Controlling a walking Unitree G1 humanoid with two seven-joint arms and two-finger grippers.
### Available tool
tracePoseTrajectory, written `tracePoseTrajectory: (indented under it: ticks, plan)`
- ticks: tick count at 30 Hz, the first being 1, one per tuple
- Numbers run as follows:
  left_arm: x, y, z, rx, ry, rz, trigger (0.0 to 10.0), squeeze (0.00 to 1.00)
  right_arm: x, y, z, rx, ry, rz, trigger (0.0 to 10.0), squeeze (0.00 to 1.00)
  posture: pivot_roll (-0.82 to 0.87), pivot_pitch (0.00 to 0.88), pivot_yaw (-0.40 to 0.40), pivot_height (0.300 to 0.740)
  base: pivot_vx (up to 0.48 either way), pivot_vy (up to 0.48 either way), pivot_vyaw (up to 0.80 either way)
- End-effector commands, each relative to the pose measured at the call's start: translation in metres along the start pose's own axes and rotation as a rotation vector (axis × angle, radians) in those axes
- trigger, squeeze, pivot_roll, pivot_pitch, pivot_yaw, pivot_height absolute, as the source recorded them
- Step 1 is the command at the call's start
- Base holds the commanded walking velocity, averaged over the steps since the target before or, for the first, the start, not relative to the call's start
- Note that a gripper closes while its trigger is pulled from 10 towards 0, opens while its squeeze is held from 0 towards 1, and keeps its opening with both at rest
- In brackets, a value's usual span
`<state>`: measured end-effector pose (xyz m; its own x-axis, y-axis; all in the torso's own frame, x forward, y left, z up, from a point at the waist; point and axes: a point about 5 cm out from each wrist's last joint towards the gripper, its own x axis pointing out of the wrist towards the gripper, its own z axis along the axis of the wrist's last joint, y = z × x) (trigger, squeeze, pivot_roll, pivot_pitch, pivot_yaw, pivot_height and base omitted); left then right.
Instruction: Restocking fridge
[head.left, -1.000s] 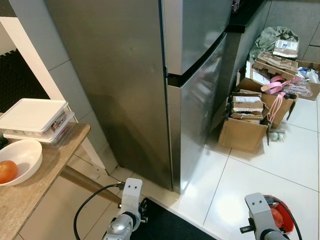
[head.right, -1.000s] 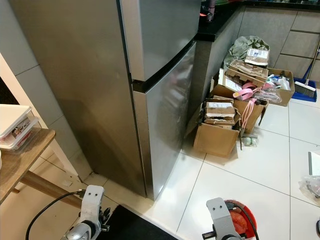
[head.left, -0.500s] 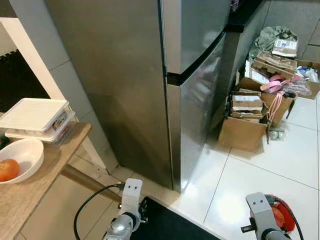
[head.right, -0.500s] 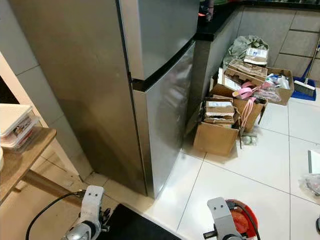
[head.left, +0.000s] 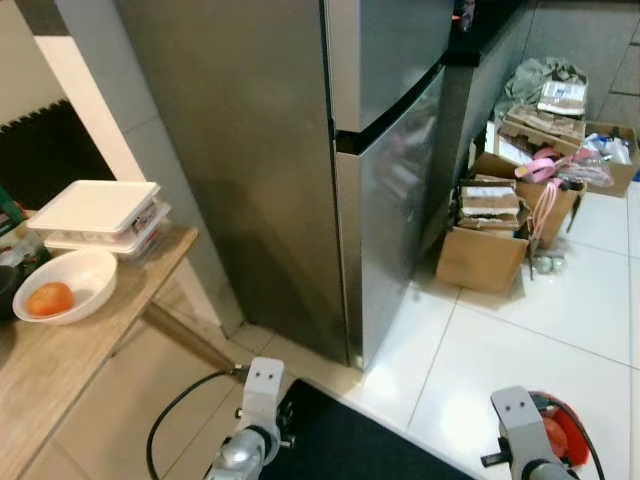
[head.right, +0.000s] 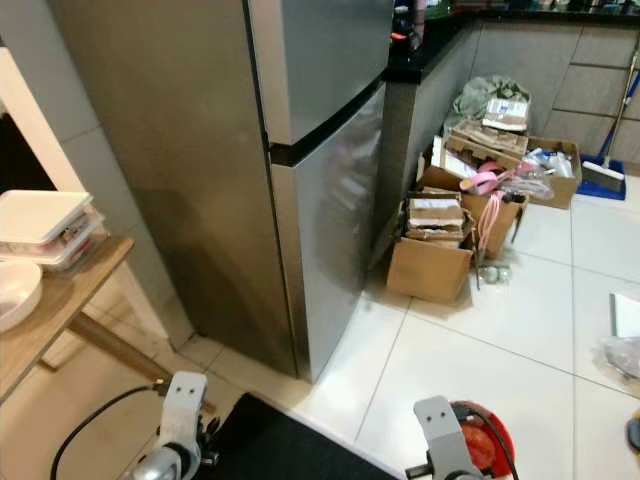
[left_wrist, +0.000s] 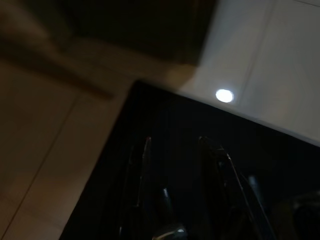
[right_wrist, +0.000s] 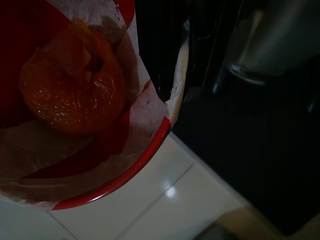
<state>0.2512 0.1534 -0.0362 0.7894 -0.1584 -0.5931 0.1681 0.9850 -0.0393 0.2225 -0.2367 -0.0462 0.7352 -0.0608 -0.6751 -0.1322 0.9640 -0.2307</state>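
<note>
While both silver arms hang low, the tall steel fridge stands upright with both doors closed, its front facing the cardboard boxes on the white tiles. At the wooden table's end edge sit stacked lidded containers beside a white bowl holding an orange fruit. Left gripper hangs unclenched over a black mat. The right wrist view shows an orange in a paper-lined red bowl; whether the right gripper is clenched, I cannot tell.
</note>
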Motion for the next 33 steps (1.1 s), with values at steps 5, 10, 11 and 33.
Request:
tracePoseTrajectory:
  ticks: [5,10,11,33]
  plan:
    - [-0.0013,0.0037,-0.0028,0.010,0.011,0.008,10.0,0.00,0.0013,-0.0008,0.0066,0.008,-0.028,-0.007,10.0,0.00,-0.08,0.074,0.046,0.740,-0.304,0.000,0.00]
    - [-0.0018,0.0039,-0.0052,0.007,0.022,0.016,10.0,0.00,0.0013,-0.0017,0.0075,0.006,-0.031,-0.007,10.0,0.00,-0.08,0.075,0.043,0.740,-0.115,0.000,0.00]
    - [-0.0018,0.0039,-0.0052,0.007,0.022,0.016,10.0,0.00,0.0013,-0.0017,0.0075,0.006,-0.031,-0.007,10.0,0.00,-0.08,0.075,0.043,0.740,0.000,0.000,0.00]
    - [0.0023,-0.0007,0.0012,0.018,0.040,-0.022,10.0,0.00,0.0013,-0.0025,0.0075,0.025,-0.032,-0.018,10.0,0.00,-0.09,0.073,0.063,0.740,0.040,0.000,0.00]
